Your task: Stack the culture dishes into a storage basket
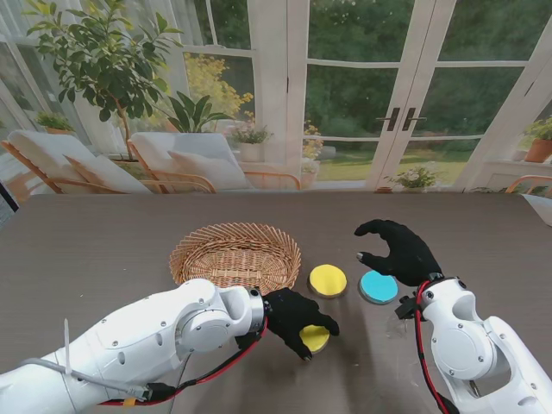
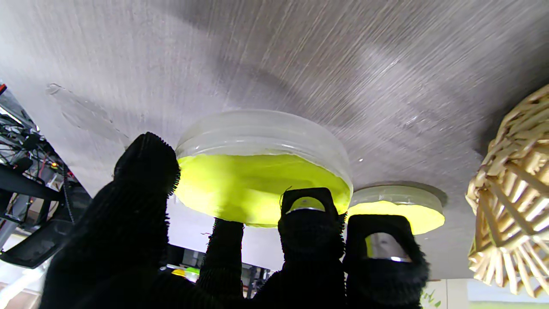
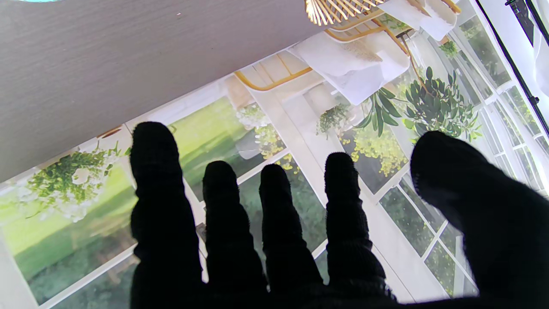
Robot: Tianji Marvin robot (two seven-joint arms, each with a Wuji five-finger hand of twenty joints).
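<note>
Left hand (image 1: 297,322), black-gloved, closed around a round clear culture dish with yellow filling (image 1: 316,337), thumb (image 2: 143,169) on one side of the rim and fingertips (image 2: 305,206) on the other; dish apparently just clear of the grey table (image 1: 103,250), near side of the oval woven wicker basket (image 1: 235,255) and a little to its right, probably gripped by the edge so it can go in flat. Basket holding no dishes as far as visible. Just right of the basket, a second yellow-filled clear dish (image 1: 328,280) flat on the table. Farther right of the basket, a blue-filled clear dish (image 1: 379,287), likewise flat. Over it, right hand (image 1: 401,250), fingers spread, holding nothing, likely poised to pick it.
</note>
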